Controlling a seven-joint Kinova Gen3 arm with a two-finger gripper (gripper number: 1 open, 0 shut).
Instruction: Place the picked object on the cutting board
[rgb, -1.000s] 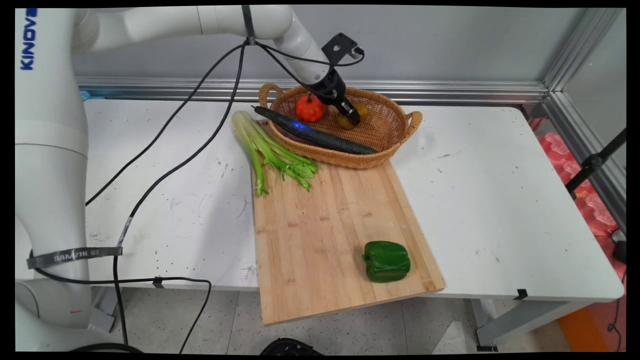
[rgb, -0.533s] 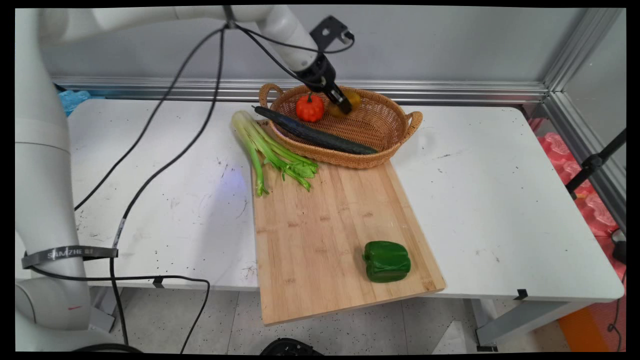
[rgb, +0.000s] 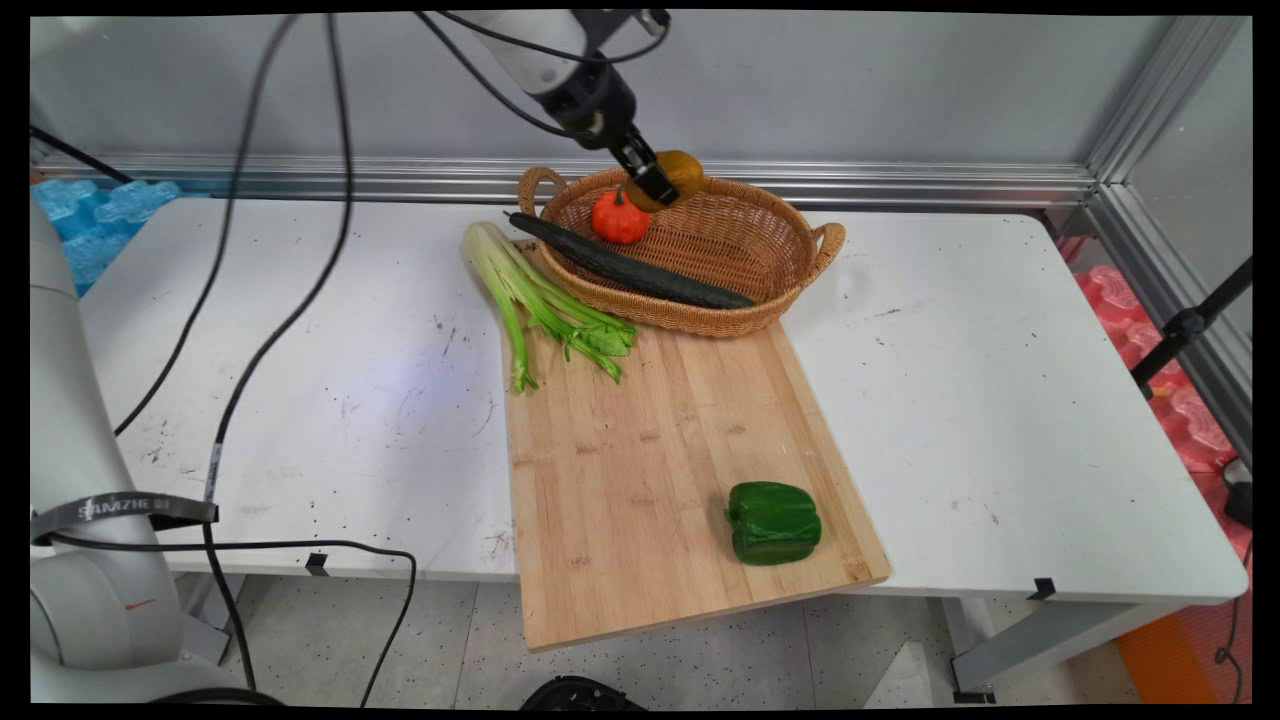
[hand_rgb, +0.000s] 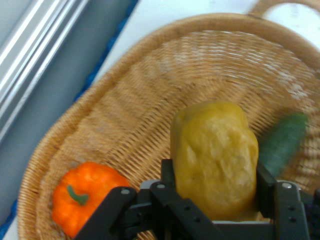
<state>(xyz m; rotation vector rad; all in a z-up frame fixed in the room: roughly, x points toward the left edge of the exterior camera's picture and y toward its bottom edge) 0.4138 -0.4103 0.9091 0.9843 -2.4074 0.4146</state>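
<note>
Gripper was clamped on a lumpy, mustard-yellow potato, dull-skinned and blocky, held off the floor of the wicker basket. Small orange pumpkin with green stem sat in the basket at the potato's 8 o'clock. Dark cucumber lay across the basket's near rim. Celery and green pepper rested on the cutting board.

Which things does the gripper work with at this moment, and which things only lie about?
In hand:
- black two-finger gripper, shut on the lumpy yellow potato
- oval woven wicker basket, below it

Lying about:
- small orange pumpkin
- long dark cucumber
- green celery stalks
- green bell pepper
- wooden cutting board
</note>
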